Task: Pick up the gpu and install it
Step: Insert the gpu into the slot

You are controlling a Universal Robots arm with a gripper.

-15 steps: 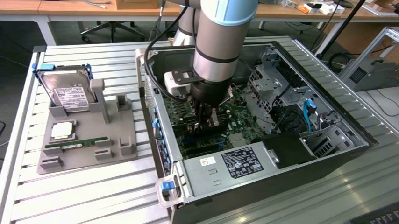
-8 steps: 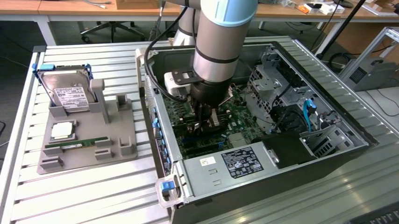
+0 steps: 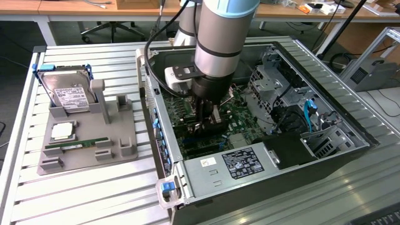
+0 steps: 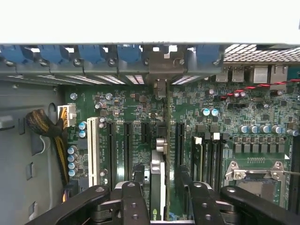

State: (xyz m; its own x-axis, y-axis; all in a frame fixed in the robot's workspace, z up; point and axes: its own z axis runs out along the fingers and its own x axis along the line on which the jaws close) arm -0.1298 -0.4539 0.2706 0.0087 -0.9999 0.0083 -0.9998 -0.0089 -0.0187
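The gpu [image 4: 158, 174] stands on edge in a long slot of the green motherboard [image 4: 126, 108], its silvery bracket end toward the case's rear wall. My gripper [image 4: 161, 204] straddles it from above, open, with a black finger [image 4: 133, 201] on each side and a gap between each finger and the card. In the exterior view the gripper [image 3: 209, 125] reaches down into the open computer case [image 3: 350, 131], low over the motherboard [image 3: 244, 117]; the arm hides the card there.
A grey holder [image 3: 87, 159] on the slatted table at the exterior view's left carries the hard drive [image 3: 69, 96], a square chip [image 3: 62, 131] and a green memory stick [image 3: 78, 144]. Inside the case sit the power supply [image 3: 240, 161], drive cages [image 3: 275, 79] and the CPU socket [image 4: 255, 171].
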